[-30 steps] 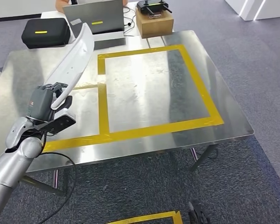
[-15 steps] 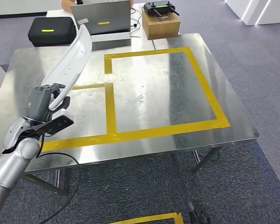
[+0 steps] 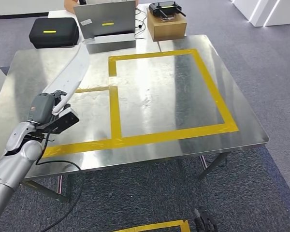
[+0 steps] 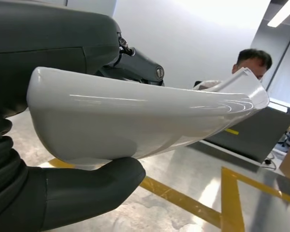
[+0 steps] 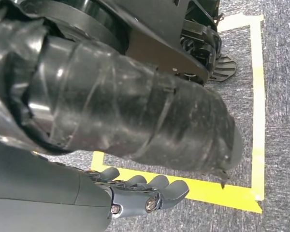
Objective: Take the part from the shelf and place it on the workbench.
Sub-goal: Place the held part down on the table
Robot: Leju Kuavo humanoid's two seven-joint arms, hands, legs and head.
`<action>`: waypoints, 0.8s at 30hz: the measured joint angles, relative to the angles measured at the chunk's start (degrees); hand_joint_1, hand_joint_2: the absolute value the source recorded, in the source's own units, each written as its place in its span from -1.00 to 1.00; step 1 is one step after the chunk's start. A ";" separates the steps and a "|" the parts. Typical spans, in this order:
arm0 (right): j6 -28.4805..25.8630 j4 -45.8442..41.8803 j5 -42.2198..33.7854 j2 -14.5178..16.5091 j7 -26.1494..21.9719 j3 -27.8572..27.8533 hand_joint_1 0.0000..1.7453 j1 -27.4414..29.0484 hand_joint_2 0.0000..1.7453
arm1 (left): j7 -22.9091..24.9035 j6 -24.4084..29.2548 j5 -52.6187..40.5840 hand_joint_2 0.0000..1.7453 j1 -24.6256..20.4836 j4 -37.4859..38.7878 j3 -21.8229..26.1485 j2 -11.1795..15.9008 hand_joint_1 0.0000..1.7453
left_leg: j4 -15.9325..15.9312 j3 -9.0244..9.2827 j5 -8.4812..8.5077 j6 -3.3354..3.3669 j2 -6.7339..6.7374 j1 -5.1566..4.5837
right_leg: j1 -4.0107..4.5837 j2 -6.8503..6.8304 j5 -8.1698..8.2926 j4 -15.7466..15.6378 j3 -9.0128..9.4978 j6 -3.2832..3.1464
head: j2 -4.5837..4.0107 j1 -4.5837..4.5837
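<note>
A long curved white part [image 3: 71, 72] is held by my left hand [image 3: 49, 108] above the left side of the metal workbench [image 3: 154, 96]. The part slants away from the hand toward the bench's far edge. In the left wrist view the part [image 4: 136, 116] lies between the thumb [image 4: 92, 186] and the darker fingers [image 4: 136, 65], clear of the bench surface. My right hand [image 5: 136, 193] hangs low over the grey carpet with its fingers stretched out and nothing in them.
Yellow tape [image 3: 116, 116] marks a large rectangle on the bench and a smaller one to its left. Behind the bench stand a black case [image 3: 53, 33], a laptop [image 3: 106, 20] and a cardboard box [image 3: 166, 24]. A person [image 4: 251, 63] sits beyond the bench.
My left hand has tipped the white part down toward the bench; its far end sits lower than before. Between the two earlier frames the camera shifted slightly.
</note>
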 joint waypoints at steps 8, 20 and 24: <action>-0.04 0.00 0.28 0.00 0.03 -0.14 -1.00 0.12 -1.00 | 1.80 -1.86 -2.96 1.00 0.08 4.89 -0.28 -0.13 1.00 | -0.04 0.00 0.01 -0.01 0.00 0.10 | 0.09 0.01 -0.04 0.04 -0.05 -0.03 | 0.00 0.00; 0.11 0.00 1.04 0.00 0.15 -0.45 -1.00 0.16 -1.00 | 3.36 -7.90 -4.42 1.00 0.24 10.04 -1.14 -1.04 -0.88 | -0.04 0.00 0.00 -0.01 0.00 0.10 | 0.08 0.01 -0.04 0.04 -0.04 -0.04 | 0.00 0.00; 0.11 0.00 1.15 0.00 0.15 -0.48 -1.00 0.19 -1.00 | 2.94 -8.84 -3.75 1.00 0.45 10.05 -1.12 -1.22 -0.88 | -0.04 0.00 0.00 -0.01 0.00 0.10 | 0.08 0.00 -0.04 0.04 -0.04 -0.04 | 0.00 0.00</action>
